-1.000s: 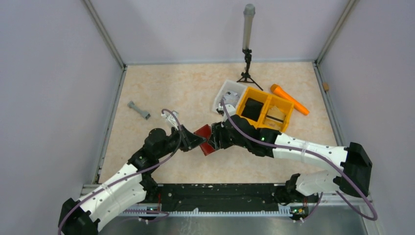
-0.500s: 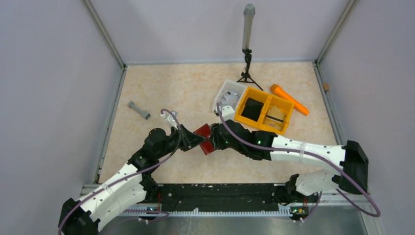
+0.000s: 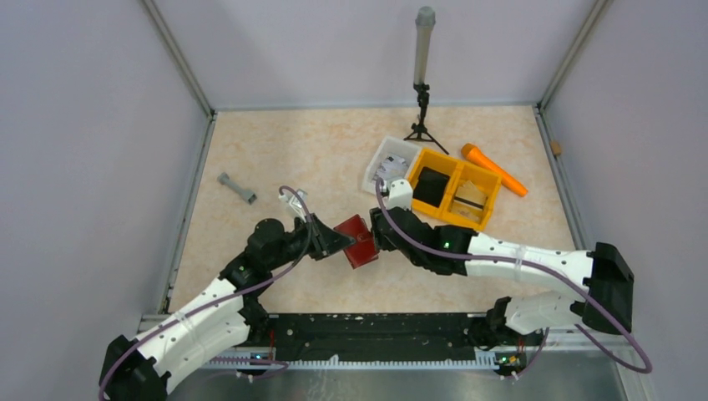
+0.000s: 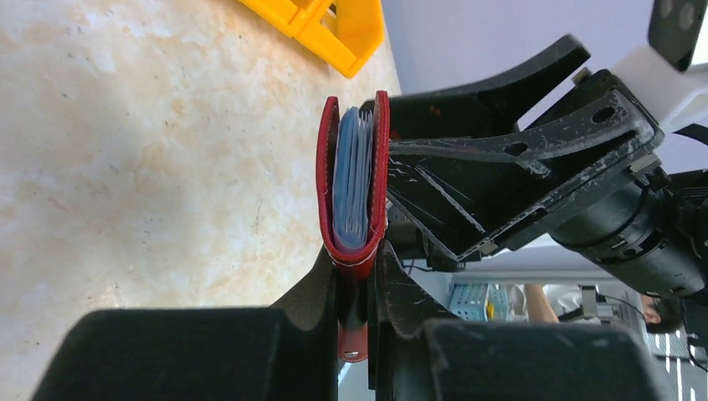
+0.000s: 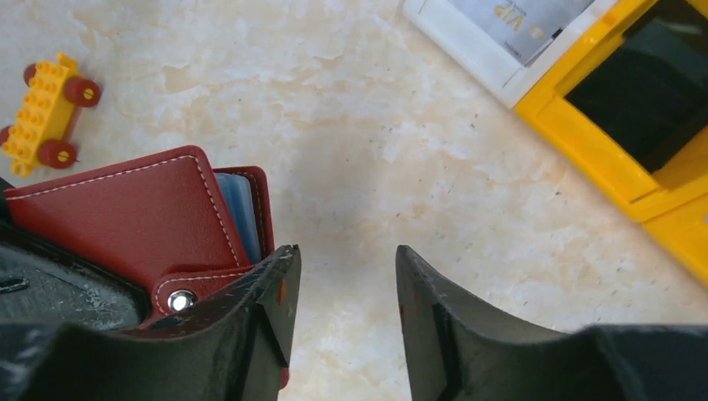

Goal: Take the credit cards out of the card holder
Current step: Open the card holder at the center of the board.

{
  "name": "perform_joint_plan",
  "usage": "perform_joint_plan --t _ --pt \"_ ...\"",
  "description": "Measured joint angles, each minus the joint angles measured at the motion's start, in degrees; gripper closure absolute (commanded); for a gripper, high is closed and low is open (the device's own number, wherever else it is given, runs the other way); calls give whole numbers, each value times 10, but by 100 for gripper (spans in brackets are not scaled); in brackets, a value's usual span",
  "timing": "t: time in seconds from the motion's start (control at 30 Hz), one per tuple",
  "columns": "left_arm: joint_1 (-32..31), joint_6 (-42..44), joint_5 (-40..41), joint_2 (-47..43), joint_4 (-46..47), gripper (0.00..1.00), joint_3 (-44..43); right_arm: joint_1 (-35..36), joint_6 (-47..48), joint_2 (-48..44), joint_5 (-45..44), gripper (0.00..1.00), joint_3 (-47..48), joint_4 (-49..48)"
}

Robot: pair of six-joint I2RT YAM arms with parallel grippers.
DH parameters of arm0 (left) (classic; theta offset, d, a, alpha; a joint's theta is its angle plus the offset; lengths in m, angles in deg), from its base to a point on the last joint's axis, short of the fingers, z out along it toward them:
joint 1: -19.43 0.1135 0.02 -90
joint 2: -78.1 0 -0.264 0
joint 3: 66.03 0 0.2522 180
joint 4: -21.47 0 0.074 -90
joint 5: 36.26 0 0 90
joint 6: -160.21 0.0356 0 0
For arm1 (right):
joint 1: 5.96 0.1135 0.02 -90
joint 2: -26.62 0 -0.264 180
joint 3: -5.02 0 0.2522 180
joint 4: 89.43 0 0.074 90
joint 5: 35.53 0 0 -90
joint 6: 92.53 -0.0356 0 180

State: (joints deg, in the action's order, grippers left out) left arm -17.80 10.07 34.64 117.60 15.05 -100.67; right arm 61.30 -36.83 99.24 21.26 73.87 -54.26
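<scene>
Top view: card holder (image 3: 357, 241) mid-table, between left gripper (image 3: 342, 242) and right gripper (image 3: 375, 237).
Left wrist: fingers clamp its folded end; credit cards (image 4: 351, 180) inside.
Right wrist: jaws parted, nothing between, one finger against the holder.

Yellow bin (image 5: 578, 156) and white tray (image 5: 461, 46) stand close behind the right claw (image 5: 346, 266).

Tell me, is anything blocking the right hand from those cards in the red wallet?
Yes, the holder's snapped strap. The right hand is open right beside the card holder, and the credit cards' edges show between its covers.
</scene>
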Motion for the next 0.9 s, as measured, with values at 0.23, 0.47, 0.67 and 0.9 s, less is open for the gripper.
perform_joint_plan --t 0.23,0.47,0.67,0.9 --pt "0 -10 -33 29 3 100 -2 -5 103 -9 31 42 -20 -26" --pt "0 0 -28 31 -22 100 -24 -5 96 -35 -1 36 -9 21" --pt "0 13 -25 32 -22 100 -24 -5 24 -68 31 36 26 38" --pt "-6 35 10 11 -17 100 -22 -5 -76 -23 57 37 65 35"
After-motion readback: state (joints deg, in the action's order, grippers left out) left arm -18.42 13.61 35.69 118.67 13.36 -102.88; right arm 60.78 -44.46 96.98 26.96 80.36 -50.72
